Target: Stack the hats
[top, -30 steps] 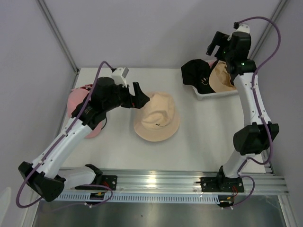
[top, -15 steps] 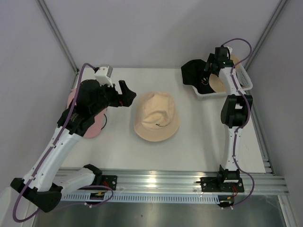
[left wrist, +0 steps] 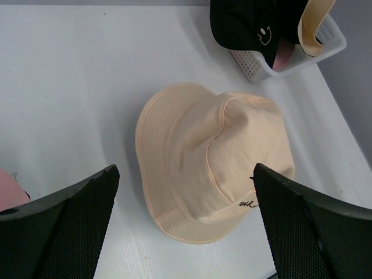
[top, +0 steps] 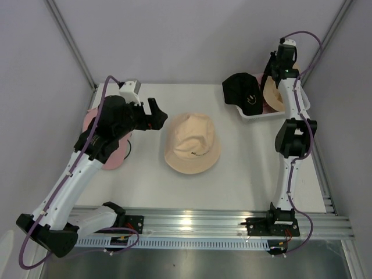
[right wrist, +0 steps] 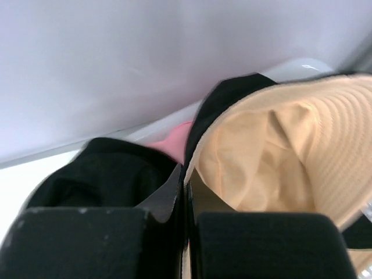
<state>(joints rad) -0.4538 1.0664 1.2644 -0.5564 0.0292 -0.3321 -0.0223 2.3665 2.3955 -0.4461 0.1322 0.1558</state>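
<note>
Operator: Table (top: 244,168) first, please. Where do the hats lie on it?

Spotter: You have one tan bucket hat (top: 192,143) in the middle, crown up and alone. At the far right the basket (top: 261,117) holds a black hat (top: 241,93) and a second black hat with a tan lining (top: 273,99), leaning together. At the left edge the pink hats (top: 115,160) lie partly hidden by your left arm.

Operator: And my grippers?

Spotter: Your left gripper (top: 158,114) hovers just left of the middle hat, jaws wide apart, touching nothing. Your right gripper (right wrist: 185,174) is at the basket, jaws pressed together at the brim edge of the tan-lined black hat. Whether cloth is between them I cannot tell.

Operator: How will it handle?

Spotter: I judge it light and soft, so it may fold and drag its neighbour. Take the brim, deep in the jaws, not the crown, and lift slowly
</note>
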